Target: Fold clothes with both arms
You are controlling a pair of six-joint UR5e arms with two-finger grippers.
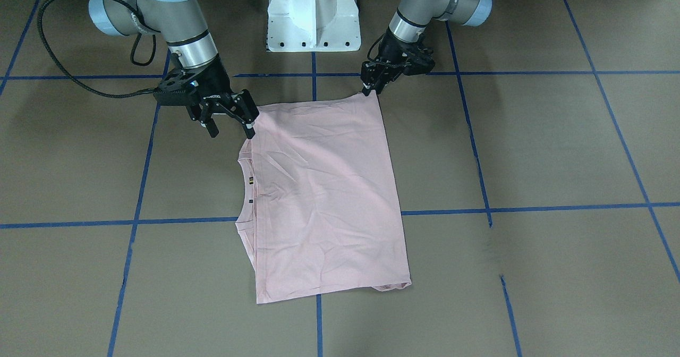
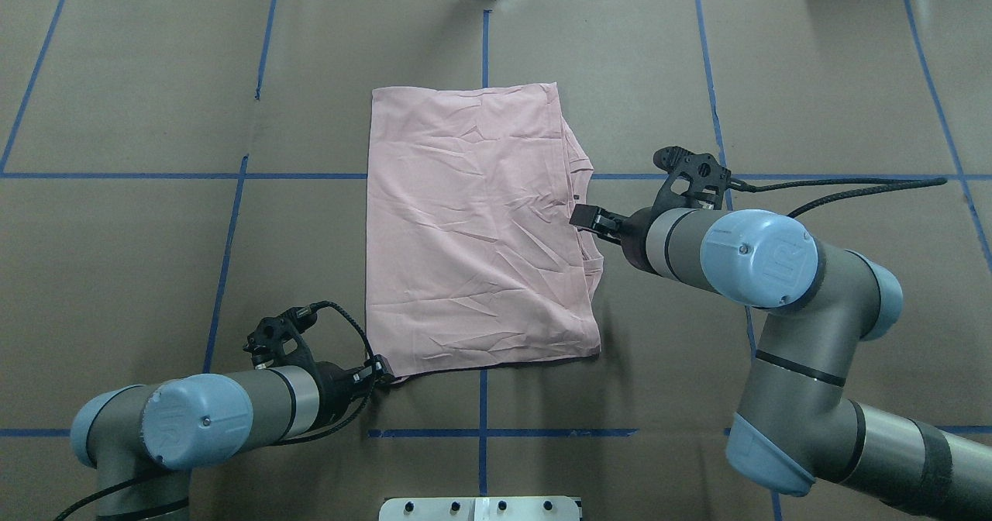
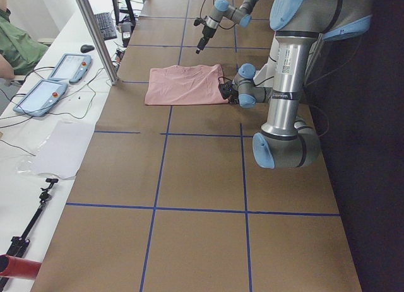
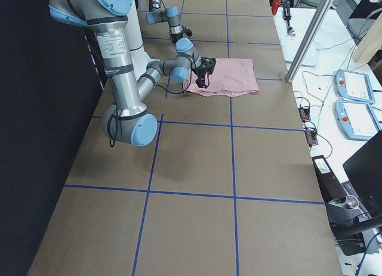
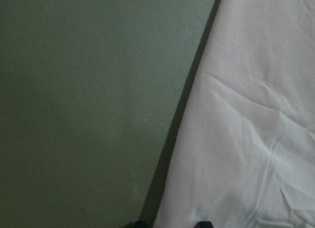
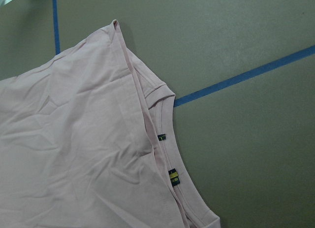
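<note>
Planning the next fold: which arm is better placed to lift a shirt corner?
Left. The left gripper sits on the T-shirt's robot-side corner, closing on it. The right gripper hangs open by the collar side, gripping nothing.

left gripper (image 1: 368, 88) low, fingers (image 5: 202, 223) closing on t-shirt (image 1: 324, 197) corner, right gripper (image 1: 231, 129) raised, fingers (image 1: 248, 125) spread

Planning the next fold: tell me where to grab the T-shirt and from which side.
Take the T-shirt at its neckband edge, coming in low from the robot's right. There the neckband pokes out past the folded top layer, giving a loose lip to pinch; the opposite long edge looks like a closed fold. The right gripper hangs open beside that lip.
</note>
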